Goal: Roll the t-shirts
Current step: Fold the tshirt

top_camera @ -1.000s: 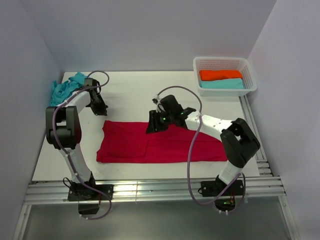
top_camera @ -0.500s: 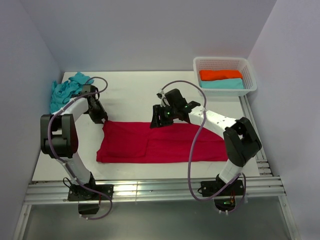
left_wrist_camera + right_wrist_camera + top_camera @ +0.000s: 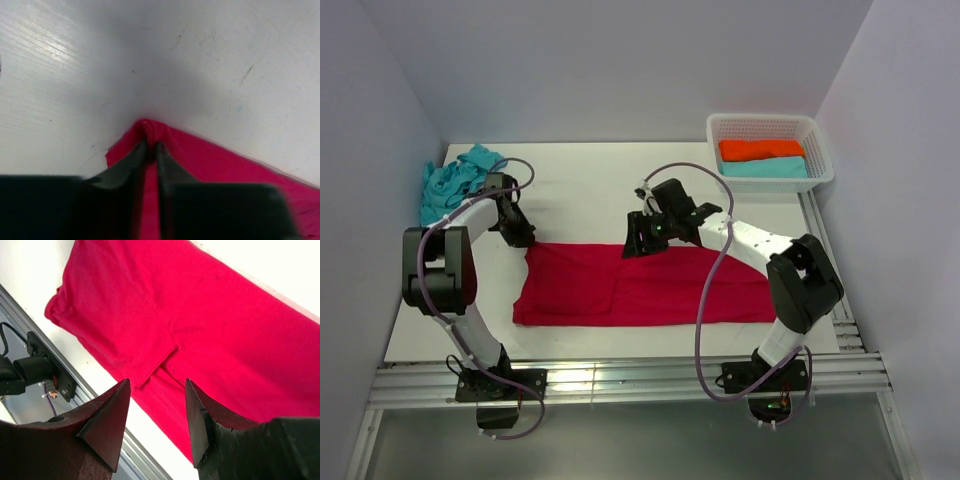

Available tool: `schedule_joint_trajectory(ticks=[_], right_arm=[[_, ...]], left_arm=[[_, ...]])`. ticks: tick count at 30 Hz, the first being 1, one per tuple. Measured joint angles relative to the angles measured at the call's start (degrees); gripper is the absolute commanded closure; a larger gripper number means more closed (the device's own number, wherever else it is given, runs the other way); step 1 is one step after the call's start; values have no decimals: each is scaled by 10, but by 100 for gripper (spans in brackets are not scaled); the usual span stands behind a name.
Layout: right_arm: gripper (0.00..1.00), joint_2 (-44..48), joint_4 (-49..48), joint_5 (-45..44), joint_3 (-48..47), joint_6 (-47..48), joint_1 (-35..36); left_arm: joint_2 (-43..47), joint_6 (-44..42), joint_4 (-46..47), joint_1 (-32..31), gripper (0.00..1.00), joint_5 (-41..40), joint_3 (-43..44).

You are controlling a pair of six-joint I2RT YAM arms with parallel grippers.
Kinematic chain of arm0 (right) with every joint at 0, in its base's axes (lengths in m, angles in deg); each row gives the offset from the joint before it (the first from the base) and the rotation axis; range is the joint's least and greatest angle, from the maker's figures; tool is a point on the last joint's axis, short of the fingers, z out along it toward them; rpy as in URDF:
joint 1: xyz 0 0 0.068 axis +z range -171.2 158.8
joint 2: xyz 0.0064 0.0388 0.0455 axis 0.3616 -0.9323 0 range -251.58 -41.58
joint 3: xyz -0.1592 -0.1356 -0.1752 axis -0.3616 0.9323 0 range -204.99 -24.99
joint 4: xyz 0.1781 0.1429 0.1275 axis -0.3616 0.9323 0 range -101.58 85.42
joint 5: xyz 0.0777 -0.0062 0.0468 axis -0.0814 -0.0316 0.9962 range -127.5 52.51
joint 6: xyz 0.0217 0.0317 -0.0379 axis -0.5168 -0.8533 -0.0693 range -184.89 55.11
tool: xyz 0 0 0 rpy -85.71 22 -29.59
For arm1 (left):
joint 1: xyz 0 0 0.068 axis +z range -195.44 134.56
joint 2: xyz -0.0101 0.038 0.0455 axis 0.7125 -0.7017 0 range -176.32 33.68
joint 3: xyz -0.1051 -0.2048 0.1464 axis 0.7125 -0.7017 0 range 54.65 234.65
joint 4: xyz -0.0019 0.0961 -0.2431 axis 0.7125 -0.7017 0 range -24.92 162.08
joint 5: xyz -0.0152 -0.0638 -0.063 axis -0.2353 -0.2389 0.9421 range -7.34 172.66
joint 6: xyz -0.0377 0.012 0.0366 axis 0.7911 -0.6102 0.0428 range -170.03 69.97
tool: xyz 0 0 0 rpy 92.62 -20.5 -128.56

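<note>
The crimson-red t-shirt (image 3: pixel 640 285) lies flat, folded into a long band across the middle of the table. My left gripper (image 3: pixel 525 240) is at its far left corner; in the left wrist view the left gripper (image 3: pixel 151 146) is shut on a pinch of that corner of the red t-shirt (image 3: pixel 210 165). My right gripper (image 3: pixel 632 246) hovers open over the shirt's far edge near the middle; in the right wrist view the right gripper (image 3: pixel 157 390) is open with the red t-shirt (image 3: pixel 200 330) below it. A crumpled turquoise t-shirt (image 3: pixel 450 180) lies at the far left.
A white perforated basket (image 3: pixel 818 140) at the far right corner holds a folded orange t-shirt (image 3: pixel 760 149) and a folded turquoise t-shirt (image 3: pixel 765 168). The table's metal rail front edge (image 3: pixel 620 380) runs along the near side.
My left gripper has moved from beside the turquoise pile to the red shirt's far left corner and closed on it. My right gripper has shifted slightly back along the far edge.
</note>
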Motion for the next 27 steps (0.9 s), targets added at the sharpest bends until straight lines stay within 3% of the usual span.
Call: schedule_joint_trajectory(ticks=[1, 10, 15, 20, 27], right_arm=[[45, 0, 0, 0, 0, 2, 0], [45, 14, 2, 7, 7, 8, -18], [46, 42, 3, 9, 32, 6, -42], [46, 67, 7, 6, 45, 3, -59], [45, 83, 15, 4, 46, -8, -75]], left_arm=[[-3, 3, 3, 0, 100, 0, 0], [-29, 7, 16, -2, 100, -7, 2], [-71, 2, -4, -4, 100, -7, 58], [-168, -7, -3, -10, 100, 10, 194], [-372, -25, 36, -71, 99, 15, 513]])
